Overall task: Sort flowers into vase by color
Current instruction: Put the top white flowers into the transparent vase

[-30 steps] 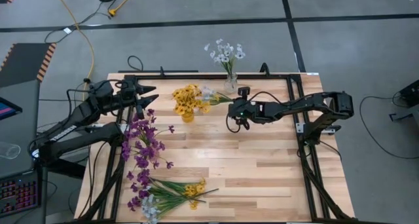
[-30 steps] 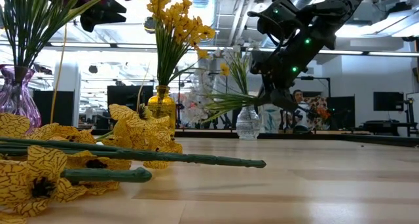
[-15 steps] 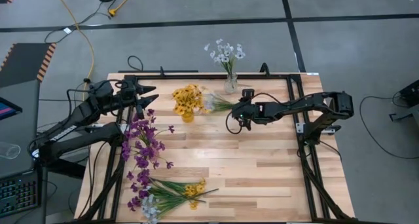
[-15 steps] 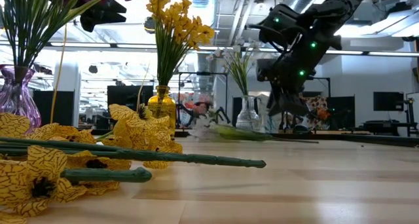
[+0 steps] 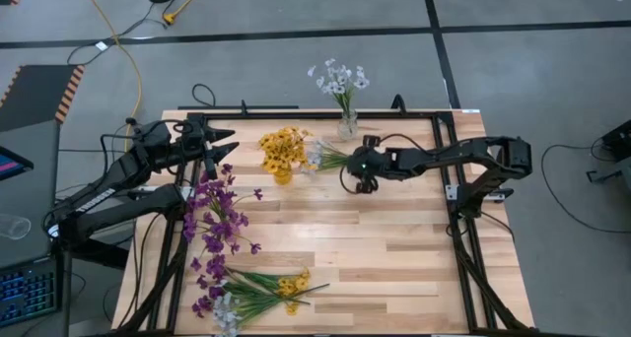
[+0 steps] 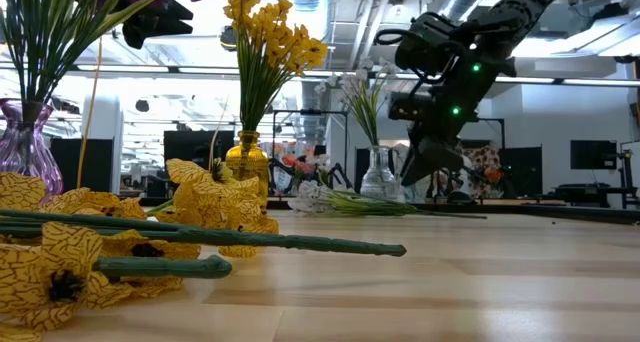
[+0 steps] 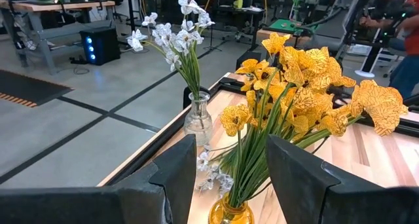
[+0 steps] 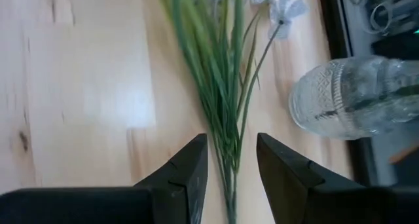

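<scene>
I had my right gripper [image 5: 357,166] poised low over the table [image 5: 394,248], fingers [image 8: 190,171] parted with nothing between them; the stems of the white spray [image 8: 226,86] lay flat on the wood, running out ahead from the gap between the fingers. Its pale blossoms pointed away from me toward the yellow bunch [image 5: 281,148], and the clear glass vase [image 8: 344,96] holding the other white flowers [image 5: 338,78] stood just beside the stems, a little ahead and to one side. The spray lay loose, I judge, because a stem gripped sideways cannot be dropped into a narrow neck; taking it again nearer the stem ends would let it hang upright. That was why I hovered over the stem end and not the blossoms.

My left gripper [image 5: 219,144] waited well off to the far side of the yellow bunch, raised, fingers apart around empty air, with the amber vase [image 7: 230,214] close in front of it. From there it looked past the yellow blooms to the white vase, out of my right arm's way.

The purple flowers [image 5: 212,214] stood in their own vase at the left arm's side of the table. Near the table's front edge a mixed heap [image 5: 251,293] of purple, yellow and pale sprays lay unsorted, well apart from both grippers, so much of the sorting was left.
</scene>
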`<state>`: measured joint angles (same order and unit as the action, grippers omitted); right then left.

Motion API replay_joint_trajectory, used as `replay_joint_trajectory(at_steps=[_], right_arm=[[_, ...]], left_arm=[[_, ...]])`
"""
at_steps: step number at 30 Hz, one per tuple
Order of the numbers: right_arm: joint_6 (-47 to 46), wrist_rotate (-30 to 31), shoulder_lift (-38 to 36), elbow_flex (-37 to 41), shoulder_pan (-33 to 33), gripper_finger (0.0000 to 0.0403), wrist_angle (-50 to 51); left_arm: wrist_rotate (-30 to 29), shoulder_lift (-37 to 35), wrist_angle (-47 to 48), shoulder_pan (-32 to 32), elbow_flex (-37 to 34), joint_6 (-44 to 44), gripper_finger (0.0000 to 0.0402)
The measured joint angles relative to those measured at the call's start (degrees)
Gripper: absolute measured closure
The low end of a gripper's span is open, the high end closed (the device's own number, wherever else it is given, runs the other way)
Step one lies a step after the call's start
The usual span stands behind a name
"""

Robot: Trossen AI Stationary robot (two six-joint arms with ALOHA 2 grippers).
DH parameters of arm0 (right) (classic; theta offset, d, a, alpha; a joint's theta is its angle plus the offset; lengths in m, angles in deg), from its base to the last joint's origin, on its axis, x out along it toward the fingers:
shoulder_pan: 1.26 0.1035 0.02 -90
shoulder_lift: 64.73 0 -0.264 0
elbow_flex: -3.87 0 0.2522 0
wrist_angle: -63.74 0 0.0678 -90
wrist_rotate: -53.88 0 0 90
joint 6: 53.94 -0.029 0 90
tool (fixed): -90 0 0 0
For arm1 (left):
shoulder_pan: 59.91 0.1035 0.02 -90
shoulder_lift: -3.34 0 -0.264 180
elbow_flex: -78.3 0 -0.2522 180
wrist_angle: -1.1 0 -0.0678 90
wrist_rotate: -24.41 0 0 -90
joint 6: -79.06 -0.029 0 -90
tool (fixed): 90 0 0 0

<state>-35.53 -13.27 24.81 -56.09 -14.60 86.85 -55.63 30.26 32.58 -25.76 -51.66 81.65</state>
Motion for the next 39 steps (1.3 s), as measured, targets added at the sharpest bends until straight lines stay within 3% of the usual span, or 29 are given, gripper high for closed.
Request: replay_joint_trajectory(at_steps=[9, 16, 22, 27, 39], right_arm=[[-7.4, -12.3, 0.0, 0.0, -6.6, 0.0246, -2.1], [-10.5, -12.5, 0.0, 0.0, -8.3, 0.0239, -2.6], [-12.9, -13.4, 1.0, 0.0, -8.2, 0.0197, -4.5], [-11.1, -15.5, 5.2, -0.2, -8.2, 0.0174, -6.1], [-7.3, -15.3, 15.7, -7.6, -8.6, 0.0177, -5.6]], left_arm=[[0.0, 0.0, 0.0, 0.0, 0.0, 0.0, 0.0233], [0.3, 0.0, 0.0, 0.0, 0.0, 0.0, 0.0233], [0.3, 0.0, 0.0, 0.0, 0.0, 0.0, 0.0233], [0.4, 0.0, 0.6, 0.0, 0.0, 0.0, 0.0233], [0.3, 0.0, 2.7, 0.0, 0.0, 0.0, 0.0233]])
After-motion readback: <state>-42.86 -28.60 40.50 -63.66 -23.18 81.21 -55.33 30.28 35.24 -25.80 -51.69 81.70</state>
